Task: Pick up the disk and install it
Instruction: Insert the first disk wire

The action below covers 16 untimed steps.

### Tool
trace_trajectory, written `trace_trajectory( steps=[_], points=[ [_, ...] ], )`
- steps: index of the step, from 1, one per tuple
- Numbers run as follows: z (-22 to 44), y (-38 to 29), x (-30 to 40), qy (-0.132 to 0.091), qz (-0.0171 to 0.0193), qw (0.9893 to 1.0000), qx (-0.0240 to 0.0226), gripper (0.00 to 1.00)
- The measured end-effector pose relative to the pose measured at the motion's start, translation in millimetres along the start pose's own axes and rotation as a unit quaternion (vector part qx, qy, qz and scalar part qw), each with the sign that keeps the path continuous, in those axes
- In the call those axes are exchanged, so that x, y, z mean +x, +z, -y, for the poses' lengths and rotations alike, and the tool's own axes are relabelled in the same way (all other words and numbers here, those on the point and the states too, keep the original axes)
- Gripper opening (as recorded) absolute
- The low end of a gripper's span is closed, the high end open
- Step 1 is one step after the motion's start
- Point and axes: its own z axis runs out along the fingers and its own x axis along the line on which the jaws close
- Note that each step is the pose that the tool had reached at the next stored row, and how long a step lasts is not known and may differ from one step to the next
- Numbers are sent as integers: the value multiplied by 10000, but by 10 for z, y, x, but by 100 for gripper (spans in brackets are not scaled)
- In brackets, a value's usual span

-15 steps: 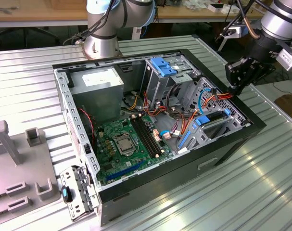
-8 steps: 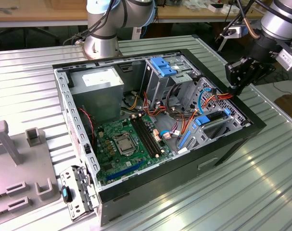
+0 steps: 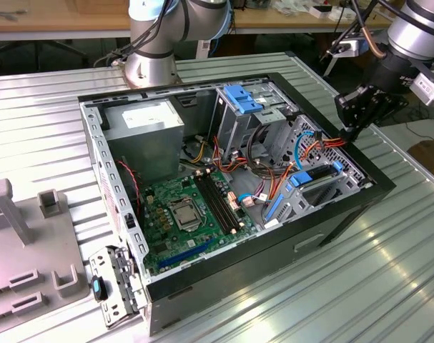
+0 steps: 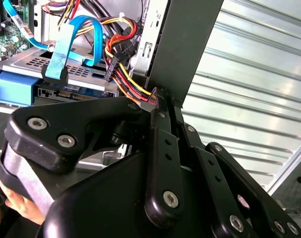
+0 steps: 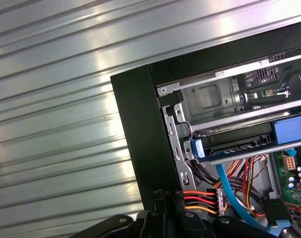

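In the exterior view, the case (image 3: pixel 274 250) is lying open on the ribbed table (image 3: pixel 345 300), and the arm is reaching in from the exterior view's right. The gripper (image 3: pixel 347 128) is hanging at the case wall on that side, pinching a bundle of red and orange cables (image 3: pixel 324 143). It is not carrying the disk (image 3: pixel 313 179). The disk is lying in the drive cage at the case's near corner, with its blue rails showing at both ends.

In the second wrist view, the gripper (image 4: pixel 160 96) is looking clenched, its tips drawn together with the red and orange cables between them. It is sitting right at the top edge of the case wall. Past it, the disk (image 4: pixel 14 89) is resting level in its bay. A blue ribbon cable (image 4: pixel 66 44) is drooping toward the disk's connector edge, and I cannot tell whether it is plugged in.

In the first wrist view, the gripper is poking in just at the wall's corner, and the disk (image 5: pixel 234 141) is sitting squarely in its slot, its dark body between the blue ends.

To my eye the picking up and the sliding in are done. Whether the disk is latched and wired is not something I can judge from here.
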Motion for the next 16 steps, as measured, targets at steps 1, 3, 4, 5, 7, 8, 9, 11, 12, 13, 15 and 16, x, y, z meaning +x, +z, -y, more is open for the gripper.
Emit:
trace_trajectory(
  steps=[1,3,4,5,7,8,9,11,12,13,15,16],
  points=[
    [1,-19,1,0,2,10000,1,16],
    [4,-72,5,2,4,10000,-1,16],
    [4,-83,6,2,5,10000,-1,16],
    [4,-89,7,2,5,10000,-1,16],
    [5,-93,7,2,5,10000,-1,16],
    [5,-93,7,2,5,10000,-1,16],
    [5,-94,7,2,5,10000,-1,16],
    [5,-94,6,36,3,10000,-4,16],
    [4,-94,5,66,1,10000,-6,16],
    [3,-94,2,120,-1,9999,-10,16],
    [2,-94,-2,214,-6,9998,-17,16],
    [2,-93,-3,284,-10,9996,-22,16]
  ],
)
